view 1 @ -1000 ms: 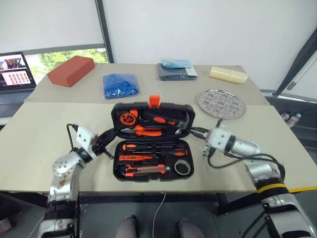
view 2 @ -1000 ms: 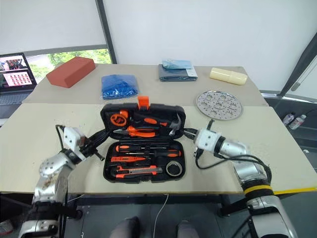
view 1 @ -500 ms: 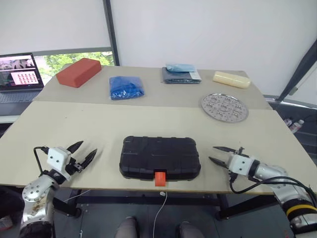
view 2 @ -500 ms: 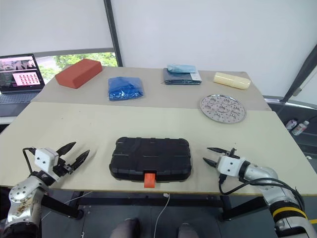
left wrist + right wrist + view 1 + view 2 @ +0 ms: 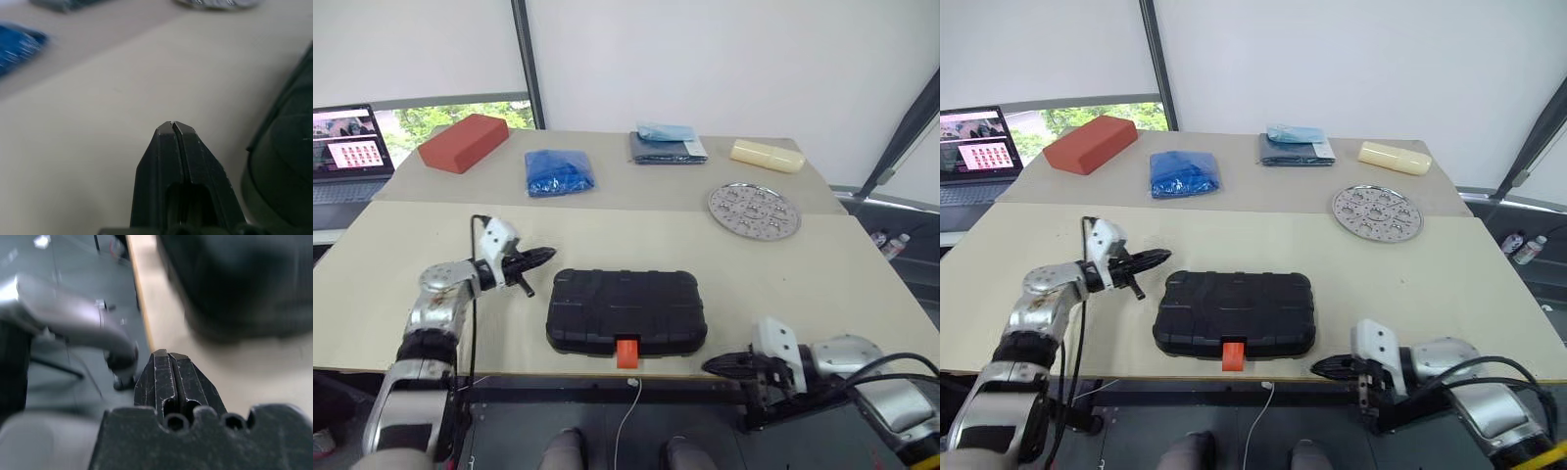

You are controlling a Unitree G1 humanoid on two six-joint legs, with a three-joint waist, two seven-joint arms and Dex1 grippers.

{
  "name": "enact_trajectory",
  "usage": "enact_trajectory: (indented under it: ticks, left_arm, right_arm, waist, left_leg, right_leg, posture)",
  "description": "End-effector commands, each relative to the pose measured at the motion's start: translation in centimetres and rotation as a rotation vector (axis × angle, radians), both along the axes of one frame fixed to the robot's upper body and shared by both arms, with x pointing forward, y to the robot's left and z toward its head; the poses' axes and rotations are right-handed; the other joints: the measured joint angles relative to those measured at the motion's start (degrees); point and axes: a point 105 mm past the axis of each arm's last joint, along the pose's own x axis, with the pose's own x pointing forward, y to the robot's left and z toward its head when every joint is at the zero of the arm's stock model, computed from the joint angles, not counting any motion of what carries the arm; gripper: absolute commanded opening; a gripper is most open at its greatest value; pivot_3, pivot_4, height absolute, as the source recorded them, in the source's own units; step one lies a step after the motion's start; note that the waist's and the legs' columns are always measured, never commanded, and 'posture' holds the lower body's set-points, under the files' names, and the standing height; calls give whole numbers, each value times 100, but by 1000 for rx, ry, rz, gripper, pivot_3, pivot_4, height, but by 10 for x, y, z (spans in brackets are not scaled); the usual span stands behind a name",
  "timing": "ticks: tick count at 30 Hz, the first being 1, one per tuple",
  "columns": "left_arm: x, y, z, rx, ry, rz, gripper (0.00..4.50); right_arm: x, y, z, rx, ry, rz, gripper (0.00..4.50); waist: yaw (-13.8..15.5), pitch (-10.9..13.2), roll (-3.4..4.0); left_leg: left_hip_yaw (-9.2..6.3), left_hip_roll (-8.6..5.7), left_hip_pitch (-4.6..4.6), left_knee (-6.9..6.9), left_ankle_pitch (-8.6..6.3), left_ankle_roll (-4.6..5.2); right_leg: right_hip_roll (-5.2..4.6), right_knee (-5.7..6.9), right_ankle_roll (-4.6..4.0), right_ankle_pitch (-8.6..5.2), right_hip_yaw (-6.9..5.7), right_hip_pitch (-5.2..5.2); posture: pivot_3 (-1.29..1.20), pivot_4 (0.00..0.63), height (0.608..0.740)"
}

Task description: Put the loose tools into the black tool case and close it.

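— The black tool case (image 5: pixel 626 310) lies closed on the tabletop (image 5: pixel 783 264), orange latch (image 5: pixel 626 352) at the near edge.
— And the claws?
— Left claw (image 5: pixel 544 254) pressed together beside the case's far left corner; right claw (image 5: pixel 712 366) pressed together too — off the near edge.

Beige tables (image 5: pixel 607 211) stand before a white wall (image 5: pixel 724 59) and window (image 5: pixel 460 108).

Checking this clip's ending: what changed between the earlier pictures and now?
The black tool case, open a second ago with the tools in it, now lies closed, orange latch toward the robot. The left hand, shut and empty, sits by its far left corner; the right hand, shut, dropped off the table's near edge. Everything behind stayed put.
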Motion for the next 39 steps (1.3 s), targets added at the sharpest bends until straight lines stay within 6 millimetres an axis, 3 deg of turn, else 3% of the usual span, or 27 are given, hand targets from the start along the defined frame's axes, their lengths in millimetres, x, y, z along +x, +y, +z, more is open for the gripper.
enact_trajectory:
  ticks: [1, 6, 10, 13, 15, 19, 22, 26, 29, 33, 39]
  left_arm:
    - [-5, -4, 0, -10, 44, -91, 40]
    - [-15, 5, -6, -78, 103, -75, 40]
    - [-25, 19, -8, -133, 80, -5, 40]
    - [-29, 33, 12, -238, 2, 65, 40]
    - [-39, 32, 27, -265, -31, 18, 40]
    - [-63, -2, 58, -296, -29, -166, 40]
    - [-69, -29, 65, -263, -13, -242, 40]
    - [-53, -76, 42, -136, 27, -223, 40]
    - [-34, -85, 12, -29, 91, -113, 40]
    - [-52, -109, -22, 35, 212, -209, 40]
    - [-58, -102, -34, 70, 235, -211, 40]
  right_arm:
    - [29, 4, 10, 6, -96, -45, 0]
    - [84, 0, 25, 23, -224, -186, 0]
    - [105, -2, 28, 29, -254, -215, 0]
    - [106, -3, 24, 22, -238, -201, 0]
    - [101, -3, 22, 24, -223, -177, 0]
    - [84, -7, 21, 69, -199, -139, 0]
    - [73, -11, 19, 78, -188, -120, 0]
    - [51, -6, 21, 150, -113, -98, 0]
    - [41, 4, 26, 184, -95, -68, 0]
    - [36, 23, 35, 212, -114, -28, 0]
    - [41, 37, 45, 231, -150, -4, 0]
  waist:
    - [-18, 2, -5]
    - [-74, 6, -9]
    - [-67, 7, -8]
    - [-51, 7, -9]
    - [-50, 7, -8]
    - [-4, 8, -8]
    - [32, 8, -7]
    - [72, 7, -6]
    - [76, 7, -7]
    - [10, -12, 25]
    - [7, -27, 42]
  left_leg:
    - [0, 1, -5, -1, 2, 3]
    - [-6, 2, -46, 8, 28, 42]
    - [-5, 1, -51, 4, 29, 43]
    - [-8, 2, -52, -4, 29, 45]
    - [-9, 2, -54, -6, 29, 45]
    - [-8, 2, -55, -5, 29, 44]
    - [-7, 0, -54, 4, 28, 42]
    - [-8, 0, -50, 15, 27, 40]
    - [-10, -1, -51, 24, 27, 41]
    - [-10, -3, -33, 18, 28, 42]
    - [-7, -5, 22, -3, -2, 10]
  right_leg:
    - [1, 1, 7, 5, 0, -7]
    - [6, 21, 38, 28, 1, -51]
    - [5, 20, 5, 48, 2, -53]
    - [6, 21, 3, 47, 0, -55]
    - [6, 21, 3, 46, 0, -57]
    - [2, 20, 3, 46, -2, -52]
    - [1, 20, 4, 46, -2, -48]
    - [2, 20, 13, 45, -2, -42]
    - [5, 21, 18, 48, 1, -41]
    - [8, 20, 29, 42, 14, -33]
    - [6, 1, 42, 14, 17, 21]
  posture:
    - [0, 150, 740]
    - [0, 150, 740]
    - [0, 150, 740]
    - [0, 150, 740]
    - [0, 150, 740]
    - [0, 150, 740]
    - [0, 150, 740]
    - [0, 150, 740]
    - [0, 150, 740]
    - [0, 150, 740]
    - [0, 150, 740]
